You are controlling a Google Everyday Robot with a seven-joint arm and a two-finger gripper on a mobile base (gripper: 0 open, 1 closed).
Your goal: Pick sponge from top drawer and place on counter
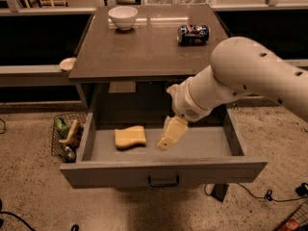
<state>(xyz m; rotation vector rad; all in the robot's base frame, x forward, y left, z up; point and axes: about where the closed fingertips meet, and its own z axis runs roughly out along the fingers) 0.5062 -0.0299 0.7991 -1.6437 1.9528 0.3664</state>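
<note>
The flat yellow sponge with wavy edges (pixel 130 136) is lying on the floor of the wide, shallow grey top drawer (pixel 115 173), in its left half, with nothing touching it. The drawer is standing pulled out toward the near side, and its plain front panel is carrying a small dark metal handle (pixel 163 181) at the centre.

Just right of the sponge, the robot's cream-yellow gripper (pixel 164 143) is hanging inside the drawer, tilting down and to the left so that its tip is pointing at the drawer floor close to the sponge's right edge. A narrow strip of bare drawer floor is showing between the two. The gripper is open, but I cannot tell whether its tip is touching the drawer floor. The thick white robot arm (pixel 240 81) is reaching in from the right, passing in front of the counter's near right corner.

Above the drawer, the smooth, glossy grey-brown counter (pixel 139 52) is bearing a round white bowl (pixel 122 17) near its far left corner and a blue drink can (pixel 193 34) lying on its side toward the far right. A small pale dish (pixel 68 63) is sitting just beside the counter's left edge.

On the speckled floor left of the drawer, a wire basket (pixel 65 138) is holding green and tan items. Dark cables (pixel 269 195) are trailing across the floor at the near right.
</note>
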